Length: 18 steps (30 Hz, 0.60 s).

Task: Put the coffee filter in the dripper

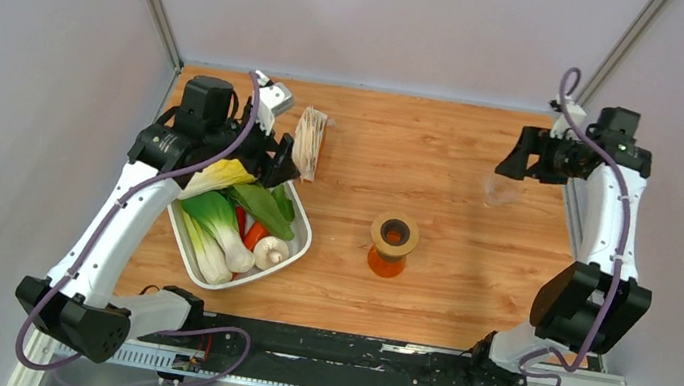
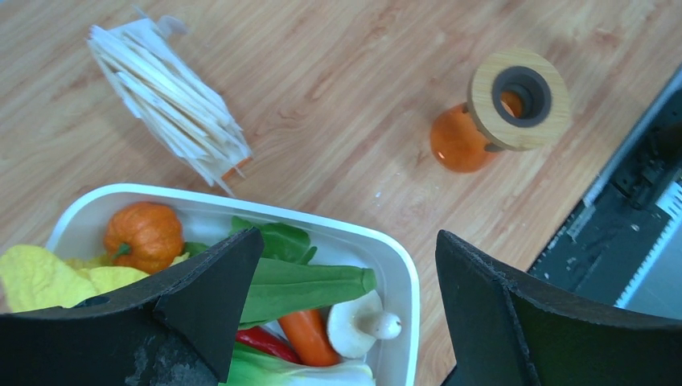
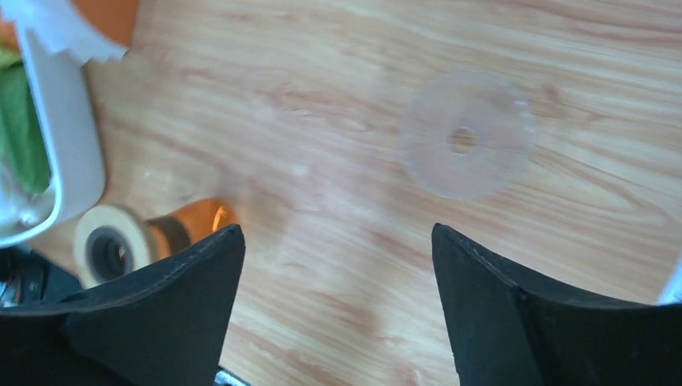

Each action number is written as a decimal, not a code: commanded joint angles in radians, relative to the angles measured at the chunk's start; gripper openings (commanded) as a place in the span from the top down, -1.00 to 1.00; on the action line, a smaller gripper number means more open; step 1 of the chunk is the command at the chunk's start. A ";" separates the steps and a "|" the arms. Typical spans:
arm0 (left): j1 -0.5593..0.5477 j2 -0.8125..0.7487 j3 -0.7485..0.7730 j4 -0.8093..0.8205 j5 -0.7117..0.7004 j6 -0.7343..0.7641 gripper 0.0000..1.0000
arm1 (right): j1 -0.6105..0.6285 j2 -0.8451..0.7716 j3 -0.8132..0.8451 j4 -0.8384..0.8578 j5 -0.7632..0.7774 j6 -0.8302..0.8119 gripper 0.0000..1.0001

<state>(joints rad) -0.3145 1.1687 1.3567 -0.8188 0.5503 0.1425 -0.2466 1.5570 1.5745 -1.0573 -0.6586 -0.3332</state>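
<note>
Upper right of the overhead view: right gripper (image 1: 514, 164) spread wide and empty, just beside the clear dripper (image 1: 502, 189).
Its axis points up toward those jaws. No loose coffee filter is discernible, only the wrapped stack (image 1: 309, 143) at upper centre-left, nearer the left gripper (image 2: 347, 235), also wide.

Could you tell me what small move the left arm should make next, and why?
Probably ease the open left gripper toward the filter bundle beyond the tray: no loose filter shows, and the clear dripper lies empty ahead of the open right gripper.
</note>
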 commanded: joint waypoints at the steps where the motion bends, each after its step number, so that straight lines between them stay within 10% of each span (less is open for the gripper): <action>1: -0.005 -0.041 0.015 0.109 -0.116 -0.039 -0.80 | -0.105 0.080 0.079 0.015 0.056 0.069 -0.82; 10: -0.006 -0.027 0.023 0.119 -0.139 0.054 -0.78 | -0.140 0.318 0.189 0.094 0.179 0.124 -0.75; 18: -0.006 -0.040 0.003 0.114 -0.143 0.053 -0.73 | -0.135 0.438 0.176 0.141 0.185 0.092 -0.22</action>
<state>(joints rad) -0.3145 1.1446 1.3457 -0.7147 0.4103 0.1699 -0.3866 1.9621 1.7126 -0.9672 -0.4946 -0.2451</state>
